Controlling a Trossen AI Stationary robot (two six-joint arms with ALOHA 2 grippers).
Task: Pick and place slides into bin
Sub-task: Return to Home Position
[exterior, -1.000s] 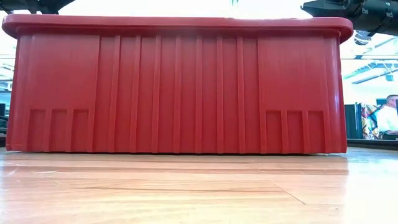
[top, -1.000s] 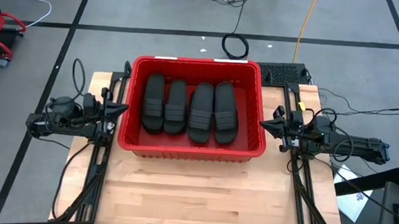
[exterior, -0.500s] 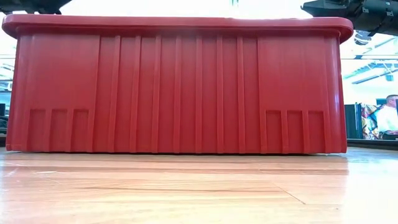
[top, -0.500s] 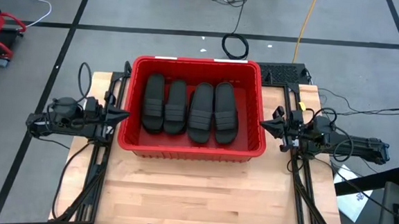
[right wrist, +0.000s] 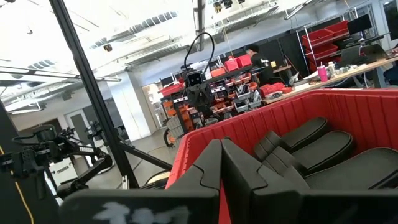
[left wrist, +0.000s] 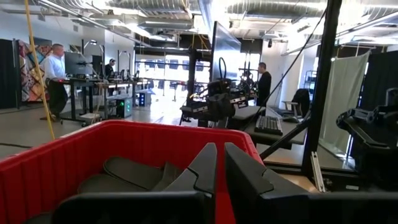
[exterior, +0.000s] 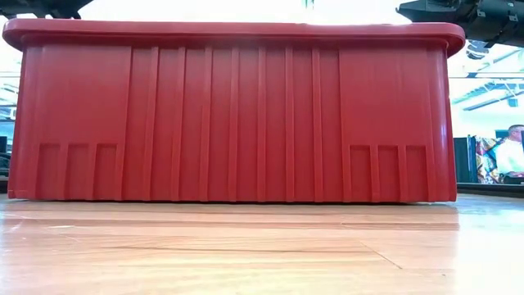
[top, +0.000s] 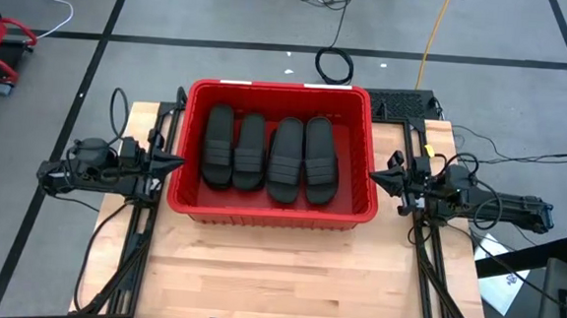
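Note:
The red bin (top: 270, 215) stands on the far half of the wooden table, and its near wall fills the low view (exterior: 233, 115). Several black slides (top: 270, 156) lie side by side on its floor, lengthwise from near to far, also seen in the wrist views (left wrist: 134, 174) (right wrist: 323, 149). My left gripper (top: 179, 162) hovers just outside the bin's left wall, pointing level at it, with a narrow gap between its fingers (left wrist: 221, 163) and nothing in them. My right gripper (top: 374, 176) hovers outside the right wall, shut and empty (right wrist: 221, 149).
Bare wood (top: 276, 277) stretches from the bin to the table's near edge. Black rails (top: 140, 239) (top: 433, 267) run along both side edges. A black pad (top: 405, 102) sits at the far right corner. People stand in the room beyond (left wrist: 56, 74).
The tip of my left gripper has swung a little toward the table's near edge while the arm stayed in place. The bin and the slides have not moved.

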